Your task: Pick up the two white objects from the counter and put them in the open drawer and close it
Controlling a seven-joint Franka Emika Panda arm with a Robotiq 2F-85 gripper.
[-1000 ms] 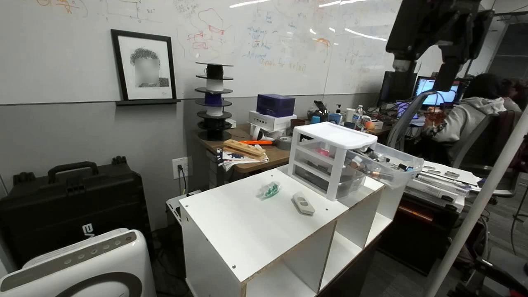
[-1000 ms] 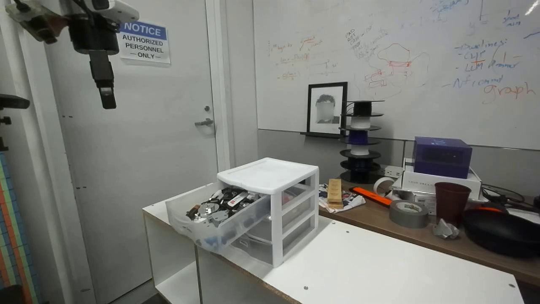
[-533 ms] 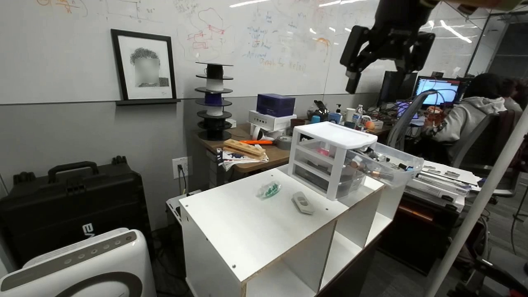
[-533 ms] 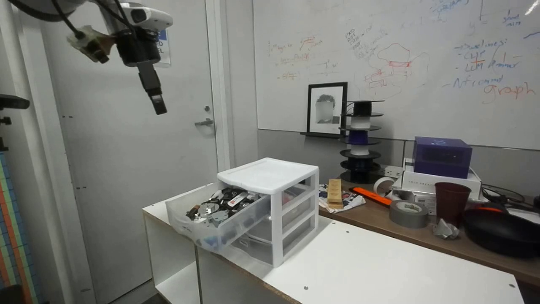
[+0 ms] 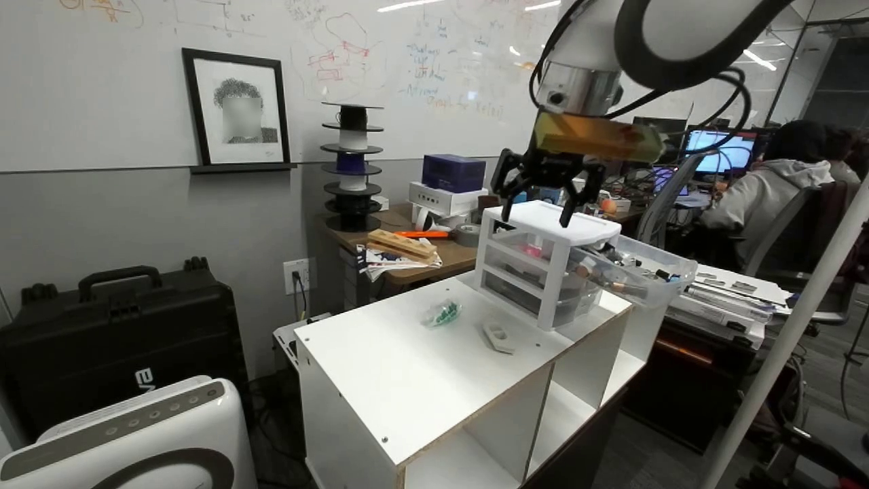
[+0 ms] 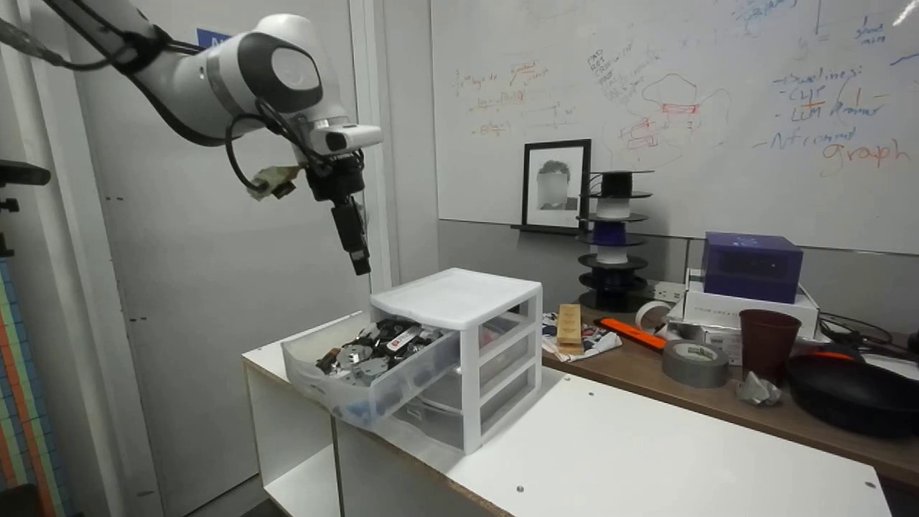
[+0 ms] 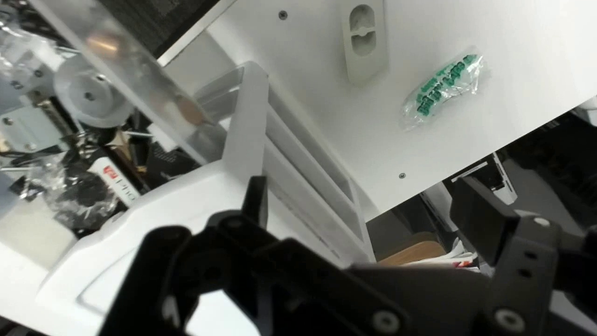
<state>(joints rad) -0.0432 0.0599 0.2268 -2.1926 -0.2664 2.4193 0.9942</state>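
The tool [image 5: 535, 221] hangs in the air near the top of the white drawer unit [image 6: 459, 294], its fingers [image 7: 482, 221] spread wide with a free gap between them. The task's two things lie on the white desk [image 5: 394, 367] beside the unit — a pale grey-white block [image 7: 366, 44] with two oval hollows and, near it but apart, a clear packet [image 7: 443, 88] with green contents. The unit's translucent top drawer [image 6: 416, 375] stands pulled out in both exterior views — a jumble of small parts [image 6: 391, 345] lies inside it.
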